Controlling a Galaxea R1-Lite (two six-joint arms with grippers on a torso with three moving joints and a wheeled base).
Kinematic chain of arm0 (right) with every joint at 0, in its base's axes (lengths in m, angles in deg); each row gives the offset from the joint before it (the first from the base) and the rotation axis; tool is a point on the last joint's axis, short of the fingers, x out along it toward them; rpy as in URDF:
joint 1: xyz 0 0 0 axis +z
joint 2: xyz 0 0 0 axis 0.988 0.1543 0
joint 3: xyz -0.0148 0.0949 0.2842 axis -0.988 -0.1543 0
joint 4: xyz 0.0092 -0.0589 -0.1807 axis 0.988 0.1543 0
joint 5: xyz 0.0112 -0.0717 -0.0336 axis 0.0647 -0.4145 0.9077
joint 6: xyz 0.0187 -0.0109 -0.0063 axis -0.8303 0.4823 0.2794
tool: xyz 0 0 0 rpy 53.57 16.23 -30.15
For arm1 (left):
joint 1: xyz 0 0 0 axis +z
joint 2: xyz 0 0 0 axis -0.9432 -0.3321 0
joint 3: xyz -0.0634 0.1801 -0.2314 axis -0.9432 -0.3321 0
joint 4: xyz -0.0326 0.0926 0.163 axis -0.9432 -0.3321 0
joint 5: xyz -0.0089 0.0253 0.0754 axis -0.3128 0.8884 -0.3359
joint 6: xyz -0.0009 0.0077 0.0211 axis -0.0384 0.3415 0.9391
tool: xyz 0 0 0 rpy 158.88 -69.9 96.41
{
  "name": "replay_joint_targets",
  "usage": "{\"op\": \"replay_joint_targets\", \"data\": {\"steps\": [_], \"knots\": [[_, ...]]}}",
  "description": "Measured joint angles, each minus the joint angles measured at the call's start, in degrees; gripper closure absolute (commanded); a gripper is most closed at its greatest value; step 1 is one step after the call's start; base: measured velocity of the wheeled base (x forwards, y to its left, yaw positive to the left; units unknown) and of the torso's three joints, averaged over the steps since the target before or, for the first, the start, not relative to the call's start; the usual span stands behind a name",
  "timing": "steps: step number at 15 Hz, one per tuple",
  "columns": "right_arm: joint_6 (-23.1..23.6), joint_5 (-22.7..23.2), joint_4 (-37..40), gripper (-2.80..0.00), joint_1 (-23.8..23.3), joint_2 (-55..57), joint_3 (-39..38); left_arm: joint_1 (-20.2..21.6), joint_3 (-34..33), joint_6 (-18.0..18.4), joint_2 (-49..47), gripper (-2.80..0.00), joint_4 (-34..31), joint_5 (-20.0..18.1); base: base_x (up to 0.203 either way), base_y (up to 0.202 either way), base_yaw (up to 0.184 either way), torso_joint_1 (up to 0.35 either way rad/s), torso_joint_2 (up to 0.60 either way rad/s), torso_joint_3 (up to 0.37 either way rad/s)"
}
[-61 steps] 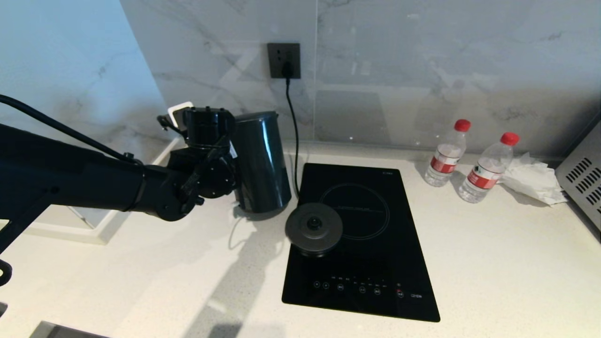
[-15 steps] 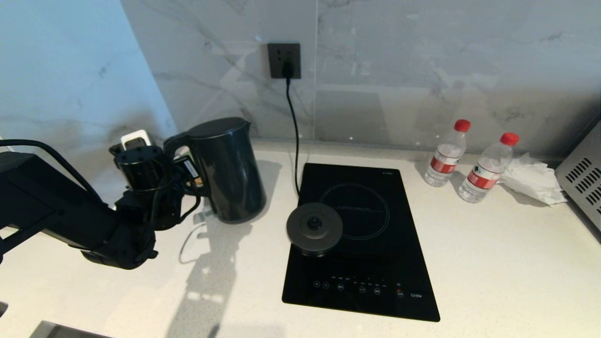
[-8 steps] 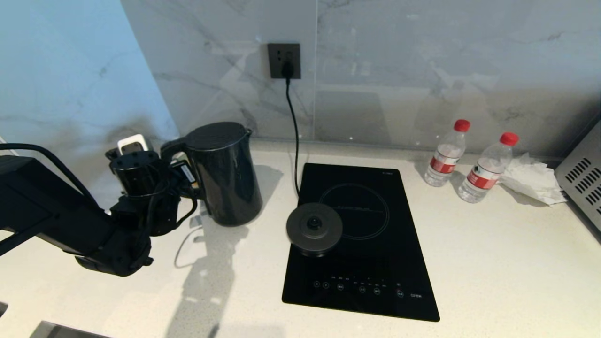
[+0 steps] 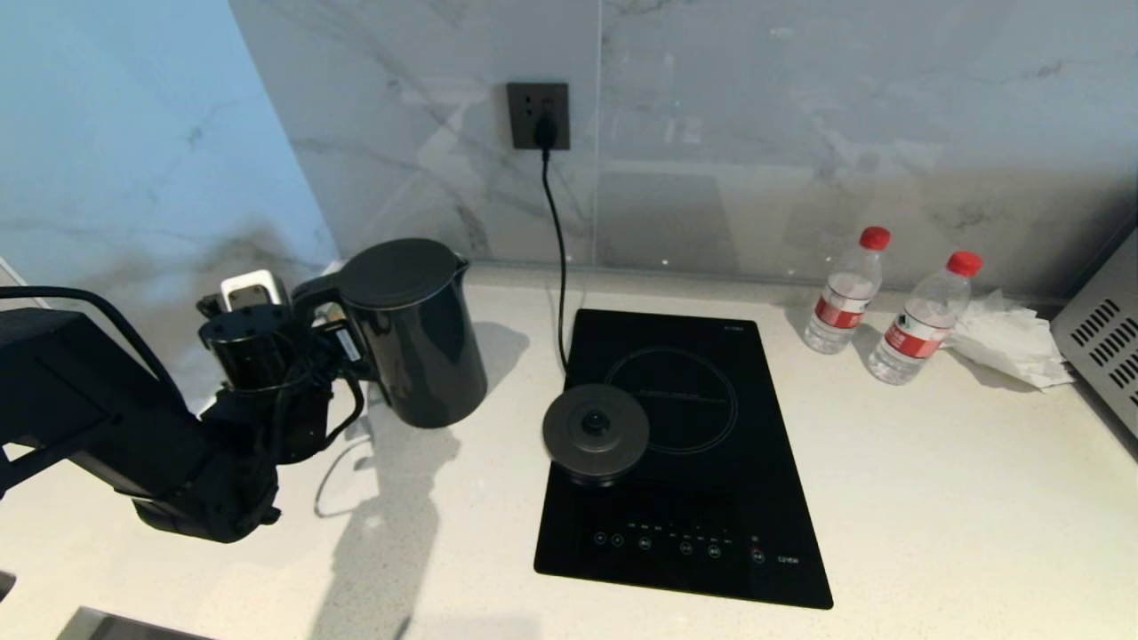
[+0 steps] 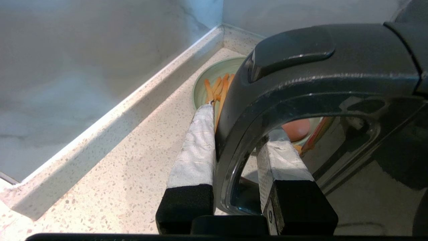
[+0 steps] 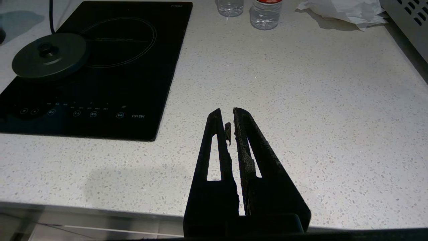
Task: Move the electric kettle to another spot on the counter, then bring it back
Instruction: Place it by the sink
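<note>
Gripping the electric kettle (image 4: 413, 333) by its handle, the left gripper (image 5: 234, 134) has it upright on the counter (image 4: 933, 498), right gripper (image 6: 230, 115) parked, pressed together.

Green bowl (image 5: 214, 78) half behind kettle handle (image 5: 301, 67)

Glossy black electric kettle (image 4: 418, 342) showing reflections, matt lid; counter (image 4: 933, 498) looking like speckled stone; cooktop (image 4: 702, 462) reflecting like glass.

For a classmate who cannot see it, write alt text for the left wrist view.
The left hand grips the loop handle of the electric kettle, one padded finger on each side of it. Behind lie the speckled white counter and a green plate of orange sticks near the wall corner.
</note>
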Motion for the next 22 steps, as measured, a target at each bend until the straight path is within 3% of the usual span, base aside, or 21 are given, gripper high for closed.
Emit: {"op": "replay_joint_targets", "data": {"steps": [6, 7, 8, 15, 20, 22], "knots": [[0.00, -0.01, 0.04, 0.00, 0.00, 0.00, 0.00, -0.85, -0.89, 1.34, 0.12, 0.00, -0.51, 0.08, 0.000, 0.000, 0.000, 0.000, 0.00, 0.000], [0.00, 0.00, 0.01, 0.00, 0.00, 0.00, 0.00, -1.15, -0.89, 1.60, 0.30, -2.40, -0.61, 0.11, 0.000, 0.000, 0.000, 0.000, 0.00, 0.000], [0.00, 0.01, 0.01, 0.00, 0.00, 0.00, 0.00, -1.37, -0.95, 1.59, 0.41, -2.80, -0.65, 0.16, 0.000, 0.000, 0.000, 0.000, 0.00, 0.000], [0.00, 0.00, 0.04, 0.00, 0.00, 0.00, 0.00, -0.80, -2.27, 0.86, 0.72, -2.80, -0.34, 0.52, 0.000, 0.000, 0.000, 0.000, 0.00, 0.000], [0.00, -0.02, 0.02, 0.00, 0.00, 0.00, 0.00, 2.28, -7.28, 2.32, -1.09, -2.80, 10.93, -0.01, 0.000, 0.000, 0.000, 0.000, 0.00, 0.000], [0.00, -0.02, 0.01, 0.00, 0.00, 0.00, 0.00, 3.27, -9.66, 2.38, -1.91, -2.80, 11.39, -0.24, 0.000, 0.000, 0.000, 0.000, 0.00, 0.000]]}}
